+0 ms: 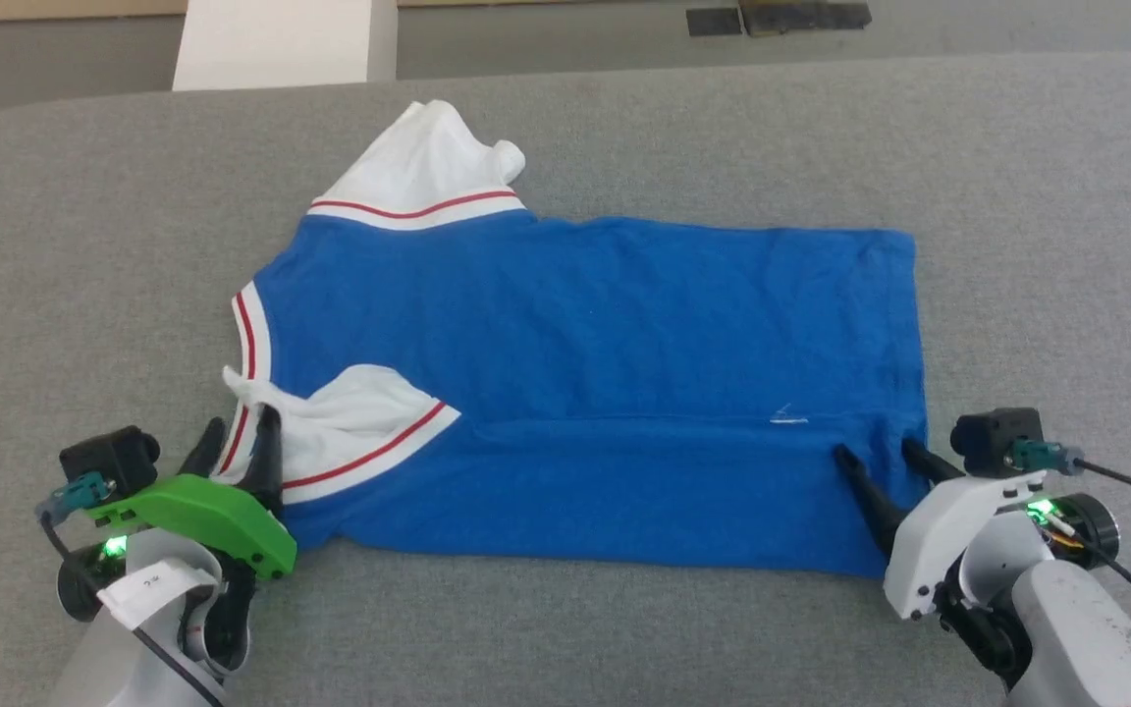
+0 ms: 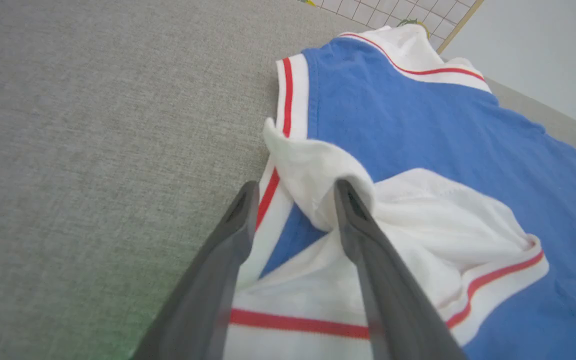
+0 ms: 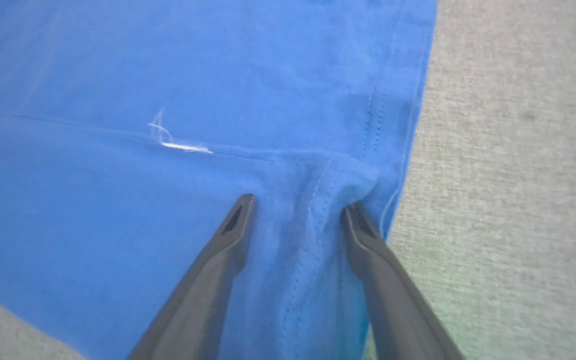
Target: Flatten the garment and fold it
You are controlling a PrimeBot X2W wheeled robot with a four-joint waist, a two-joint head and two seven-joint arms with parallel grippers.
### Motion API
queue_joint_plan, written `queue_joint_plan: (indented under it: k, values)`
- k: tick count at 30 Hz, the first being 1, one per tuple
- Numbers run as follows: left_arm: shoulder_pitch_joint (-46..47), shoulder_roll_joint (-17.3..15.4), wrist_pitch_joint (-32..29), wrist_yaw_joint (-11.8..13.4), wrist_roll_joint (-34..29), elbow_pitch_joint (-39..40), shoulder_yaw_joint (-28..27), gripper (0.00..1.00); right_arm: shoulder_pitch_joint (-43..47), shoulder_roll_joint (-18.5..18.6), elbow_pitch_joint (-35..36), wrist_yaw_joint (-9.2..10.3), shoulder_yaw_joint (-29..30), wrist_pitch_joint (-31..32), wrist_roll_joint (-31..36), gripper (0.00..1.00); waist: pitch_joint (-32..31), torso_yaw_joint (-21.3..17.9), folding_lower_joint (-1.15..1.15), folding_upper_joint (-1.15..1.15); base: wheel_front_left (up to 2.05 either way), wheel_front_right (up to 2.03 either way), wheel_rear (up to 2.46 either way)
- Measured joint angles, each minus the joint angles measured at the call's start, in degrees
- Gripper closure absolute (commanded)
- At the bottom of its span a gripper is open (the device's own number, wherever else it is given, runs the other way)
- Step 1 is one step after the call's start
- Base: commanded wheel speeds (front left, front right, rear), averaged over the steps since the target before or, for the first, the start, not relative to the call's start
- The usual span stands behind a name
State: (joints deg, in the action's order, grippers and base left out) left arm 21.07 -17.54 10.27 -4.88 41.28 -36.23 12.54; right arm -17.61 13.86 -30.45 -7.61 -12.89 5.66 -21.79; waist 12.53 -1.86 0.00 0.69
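Observation:
The garment (image 1: 585,334), bright blue with white red-striped sleeves, lies spread sideways on the grey table (image 1: 84,245). Its near long side is folded over the body along a straight crease. The far sleeve (image 1: 428,157) sticks out crumpled at the back. The near sleeve (image 1: 359,412) is turned in over the blue. My left gripper (image 1: 240,427) stands open at the collar end, its fingers (image 2: 363,235) astride a bunched ridge of white sleeve cloth (image 2: 313,175). At the near hem corner my right gripper (image 1: 875,449) is open too, its fingers (image 3: 228,240) either side of a raised pleat of the hem (image 3: 313,200).
Bare grey table surface runs all round the garment, widest at the left and right. Beyond the far table edge stand a white panel (image 1: 271,39) and some dark flat things (image 1: 781,18) on the floor. A small white mark (image 3: 178,142) sits on the crease.

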Motion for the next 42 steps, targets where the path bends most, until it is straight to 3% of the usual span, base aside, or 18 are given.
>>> queue_joint_plan:
  k: [5,10,21,30,40,42]
  values:
    - [-0.82,-0.55,1.25,-0.6,0.68,0.75,-0.86,0.0,2.19,0.26,-0.36,0.02,1.1,-5.94,-0.23,0.0,-2.35,0.34,0.0,0.0,0.0,0.0,0.0]
    - [-3.34,-3.11,-0.37,-0.67,1.22,4.67,-1.69,0.0,6.52,-0.37,2.96,0.02,4.6,-10.69,1.41,0.0,-5.31,0.66,0.0,0.0,0.0,0.0,0.0]
    - [-10.07,-12.4,-21.14,0.26,7.65,16.47,-2.01,0.0,16.81,-5.32,19.76,0.02,12.07,-8.83,8.33,0.0,-8.42,-0.26,0.0,0.0,0.0,0.0,0.0]
    - [-13.69,-14.96,-31.92,2.8,10.23,18.69,-0.15,0.0,19.98,-8.49,30.8,0.02,14.26,-5.09,10.77,0.0,-6.48,-3.05,0.0,0.0,0.0,0.0,0.0]
    - [-11.42,-17.15,-41.5,3.5,9.27,16.63,4.65,0.0,20.13,-9.55,33.09,0.03,14.66,-3.79,10.76,0.0,-2.81,-5.56,0.0,0.0,0.0,0.0,0.0]
    - [-10.68,-17.3,-43.06,3.44,9.4,16.3,5.02,1.0,20.13,-9.6,33.14,0.02,14.92,-3.63,10.68,0.0,-2.31,-5.98,0.0,0.0,0.0,0.0,0.0]
